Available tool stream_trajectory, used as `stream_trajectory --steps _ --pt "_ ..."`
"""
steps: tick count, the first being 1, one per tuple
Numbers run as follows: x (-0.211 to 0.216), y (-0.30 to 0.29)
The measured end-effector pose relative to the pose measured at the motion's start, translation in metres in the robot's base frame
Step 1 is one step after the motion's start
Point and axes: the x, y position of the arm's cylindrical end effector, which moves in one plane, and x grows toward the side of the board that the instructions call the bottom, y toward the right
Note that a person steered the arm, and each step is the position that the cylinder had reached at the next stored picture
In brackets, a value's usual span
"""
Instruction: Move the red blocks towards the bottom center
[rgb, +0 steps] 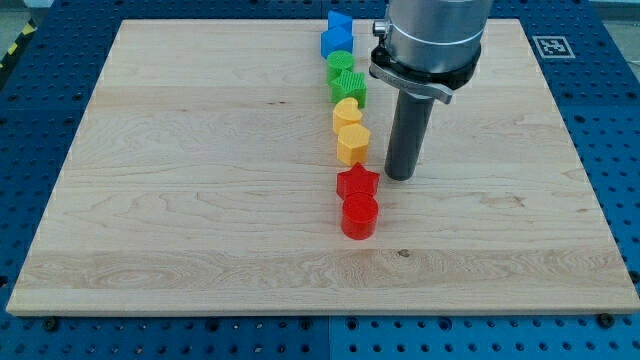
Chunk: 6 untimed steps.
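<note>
Landmark: the red star block (357, 183), which sits a little below the middle of the worktop (200, 200).
Red blocks: you see the second red block (359, 216), roughly a cylinder, touching the star on its lower side; both lie near the centre line, above the worktop's bottom edge.
My tip: you find my tip (400, 177) just beside the star, on the view's right, level with it; whether it touches the star you cannot tell.
Fingers: your arm carries none, only the dark rod (405, 135), so there is nothing to stand apart or clamp.
Yellow blocks: two yellow blocks (349, 132) sit stacked in line just above the star, the lower one near it.
Green blocks: two green blocks (345, 80) continue the line further above the star.
Blue blocks: two blue blocks (337, 33) end the line, farthest above the star, at the worktop's top edge.
</note>
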Motion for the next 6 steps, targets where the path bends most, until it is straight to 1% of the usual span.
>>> stream_trajectory --steps 1,3,5,6 --pt "0.0 -0.019" --pt "0.006 -0.023" --pt "0.042 -0.023" --pt "0.048 -0.023"
